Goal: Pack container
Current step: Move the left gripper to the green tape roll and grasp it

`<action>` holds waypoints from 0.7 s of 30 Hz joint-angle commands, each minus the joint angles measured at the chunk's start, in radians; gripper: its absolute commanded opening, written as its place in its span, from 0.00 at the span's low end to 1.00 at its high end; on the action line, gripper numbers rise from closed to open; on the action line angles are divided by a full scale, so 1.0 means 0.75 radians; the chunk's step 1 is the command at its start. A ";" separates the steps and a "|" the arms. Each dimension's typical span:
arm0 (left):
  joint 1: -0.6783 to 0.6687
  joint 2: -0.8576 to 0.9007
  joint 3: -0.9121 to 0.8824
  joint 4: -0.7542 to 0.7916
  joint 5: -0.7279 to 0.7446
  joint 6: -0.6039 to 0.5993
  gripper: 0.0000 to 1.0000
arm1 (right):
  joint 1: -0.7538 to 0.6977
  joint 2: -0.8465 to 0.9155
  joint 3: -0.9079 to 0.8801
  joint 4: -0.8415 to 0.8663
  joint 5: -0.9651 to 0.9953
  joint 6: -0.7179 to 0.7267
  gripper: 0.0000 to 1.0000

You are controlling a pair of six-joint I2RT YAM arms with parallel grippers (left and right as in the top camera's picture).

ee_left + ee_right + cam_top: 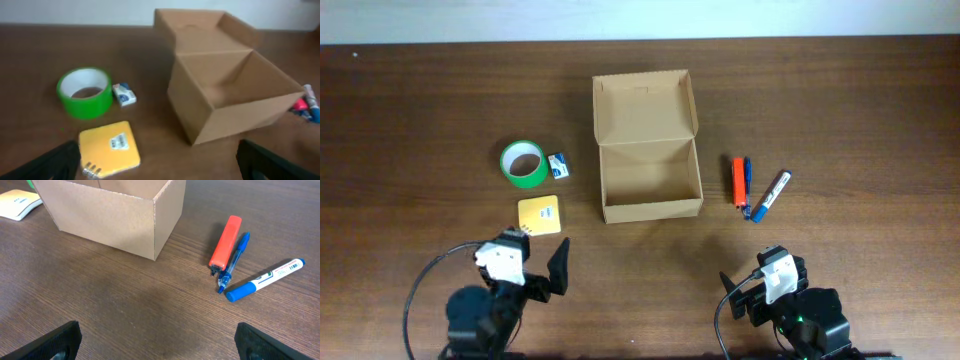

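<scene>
The tan cardboard container (649,178) stands open and empty at the table's middle, its flap lid (644,103) folded back; it also shows in the left wrist view (227,97) and the right wrist view (110,215). Left of it lie a green tape roll (524,163), a small white-blue eraser (558,165) and a yellow pad (540,215). Right of it lie an orange marker (738,181), a blue pen (747,183) and a white marker with a blue cap (771,195). My left gripper (532,262) is open and empty near the pad. My right gripper (772,278) is open and empty, nearer the front edge than the markers.
In the left wrist view the tape roll (85,92), the eraser (124,94) and the pad (110,148) lie ahead of the jaws. In the right wrist view the orange marker (225,244), blue pen (233,261) and white marker (265,279) lie ahead to the right.
</scene>
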 commanded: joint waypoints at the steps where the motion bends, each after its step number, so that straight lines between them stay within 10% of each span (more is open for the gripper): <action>1: -0.004 0.184 0.156 -0.022 -0.119 0.023 1.00 | -0.006 -0.009 -0.009 0.004 0.012 -0.009 0.99; 21: -0.004 1.508 0.964 -0.192 -0.467 0.134 1.00 | -0.006 -0.009 -0.009 0.004 0.012 -0.009 0.99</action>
